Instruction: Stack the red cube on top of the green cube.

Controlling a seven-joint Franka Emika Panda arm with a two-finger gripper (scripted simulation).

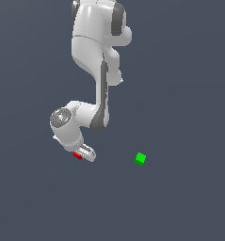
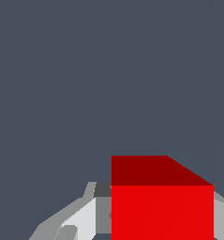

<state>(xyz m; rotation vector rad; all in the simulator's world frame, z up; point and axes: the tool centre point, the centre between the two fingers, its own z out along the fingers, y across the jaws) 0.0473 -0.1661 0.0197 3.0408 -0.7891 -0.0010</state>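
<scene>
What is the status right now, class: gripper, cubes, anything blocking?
Gripper down at the red cube, fingers either side; grip unconfirmed. Green cube sits apart toward the exterior view's right, unstacked. Nothing seen between them.

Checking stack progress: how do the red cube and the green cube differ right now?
The red cube sits at the gripper, between its fingers; the green cube stands alone, toward the exterior view's right. Red shows low in the wrist view; green is absent there. Both look equal in size and plain.

Legible text, labels, brands, numbers, signs: none in either view. Robot arm [image 1: 97,61] casing: unmarked white and grey. Red cube [image 2: 162,211] and green cube [image 1: 140,159]: plain faces, no lettering.
</scene>
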